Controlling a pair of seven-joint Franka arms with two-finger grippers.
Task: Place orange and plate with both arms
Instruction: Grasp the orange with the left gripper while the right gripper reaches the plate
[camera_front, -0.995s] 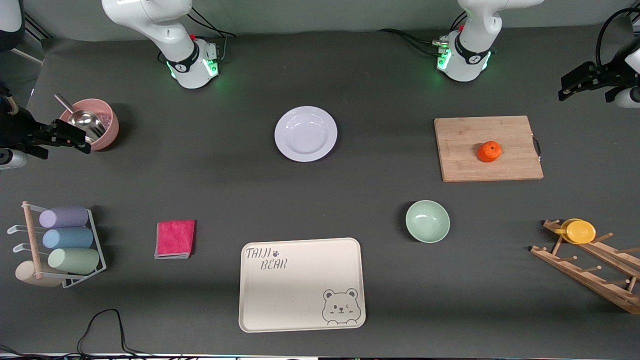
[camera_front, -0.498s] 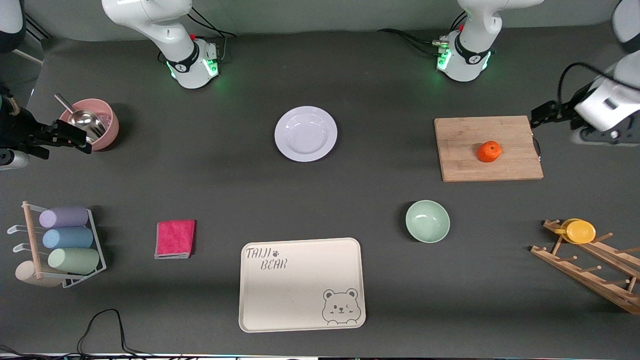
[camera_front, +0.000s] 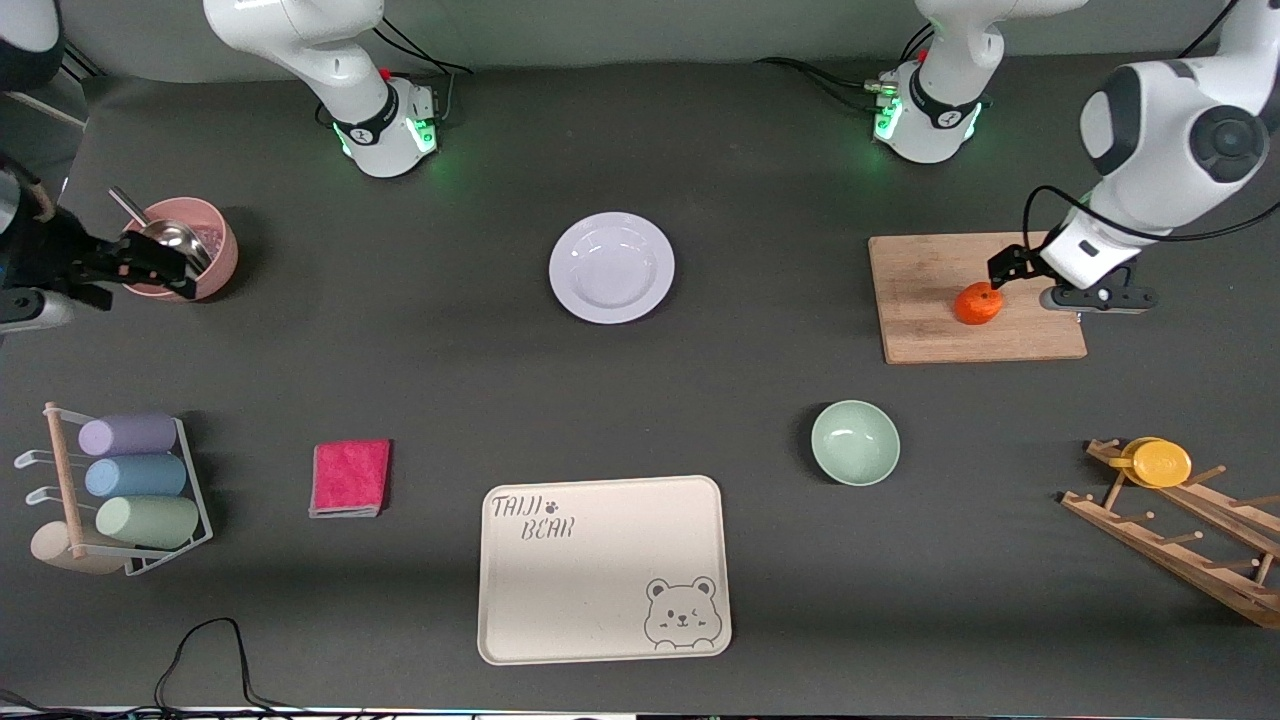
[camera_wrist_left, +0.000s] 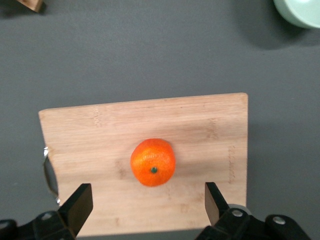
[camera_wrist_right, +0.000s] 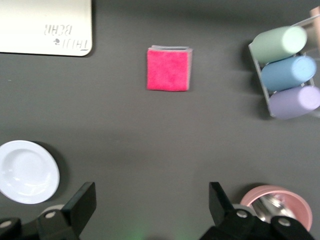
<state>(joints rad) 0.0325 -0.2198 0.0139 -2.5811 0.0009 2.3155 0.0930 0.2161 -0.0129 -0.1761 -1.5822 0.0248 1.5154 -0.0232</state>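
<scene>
Plate (camera_front: 611, 267) and orange (camera_front: 978, 303) are sitting well apart on a dark grey tabletop (camera_front: 420, 380), which is filling the whole scene, with both arm bases standing along its edge farthest from the front camera. The cream tray (camera_front: 603, 568) with a bear drawing is lying nearest that camera, and the wooden cutting board (camera_front: 975, 296) is lying toward the left arm's end. The plate, white and glossy, is resting flat and face up near the middle, between the bases. The orange is sitting on the board, roughly round, its stem dimple facing up. The left gripper (camera_wrist_left: 147, 199) is hanging over the board's edge by the orange, its fingers spread wide with nothing between them. The right gripper (camera_wrist_right: 151, 201) is hovering by the pink bowl (camera_front: 190, 248), also spread wide and holding nothing.
</scene>
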